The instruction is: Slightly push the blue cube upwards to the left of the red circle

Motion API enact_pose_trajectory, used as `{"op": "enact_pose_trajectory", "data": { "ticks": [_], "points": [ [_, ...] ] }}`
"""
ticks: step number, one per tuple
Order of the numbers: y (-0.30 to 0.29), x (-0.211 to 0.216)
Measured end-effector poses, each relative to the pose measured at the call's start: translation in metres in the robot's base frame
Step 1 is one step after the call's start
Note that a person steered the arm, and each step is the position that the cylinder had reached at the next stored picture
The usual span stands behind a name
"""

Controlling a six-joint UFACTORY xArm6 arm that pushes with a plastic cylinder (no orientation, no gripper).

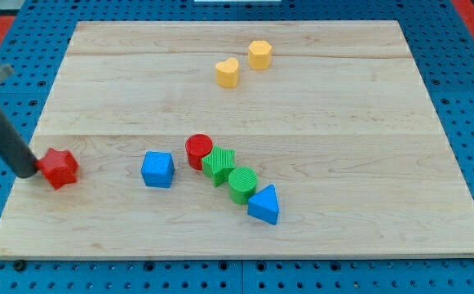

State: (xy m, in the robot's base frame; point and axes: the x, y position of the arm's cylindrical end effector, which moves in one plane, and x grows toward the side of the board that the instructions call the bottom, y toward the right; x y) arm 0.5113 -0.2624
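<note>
Camera view: two red blocks [59, 168] [198, 151], two blue [157, 170] [263, 204], two green [219, 165] [242, 184], two yellow [228, 73] [259, 55].

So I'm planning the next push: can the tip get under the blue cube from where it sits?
Probably yes. My tip sits at the view's left, against the red star. The board below the blue cube looks bare, so skirting the star leaves the way free.

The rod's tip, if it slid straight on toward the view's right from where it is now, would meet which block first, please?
My tip sits against the left side of the red star block, so that would be first. The blue cube lies further along roughly the same line, though depth is uncertain.
</note>
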Motion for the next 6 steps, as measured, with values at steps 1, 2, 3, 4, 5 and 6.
{"op": "enact_pose_trajectory", "data": {
  "ticks": [1, 2, 3, 4, 5, 6],
  "points": [
    [0.029, 0.008],
    [0.031, 0.027],
    [0.050, 0.064],
    [0.118, 0.064],
    [0.142, 0.048],
    [0.147, 0.027]
  ]
}}
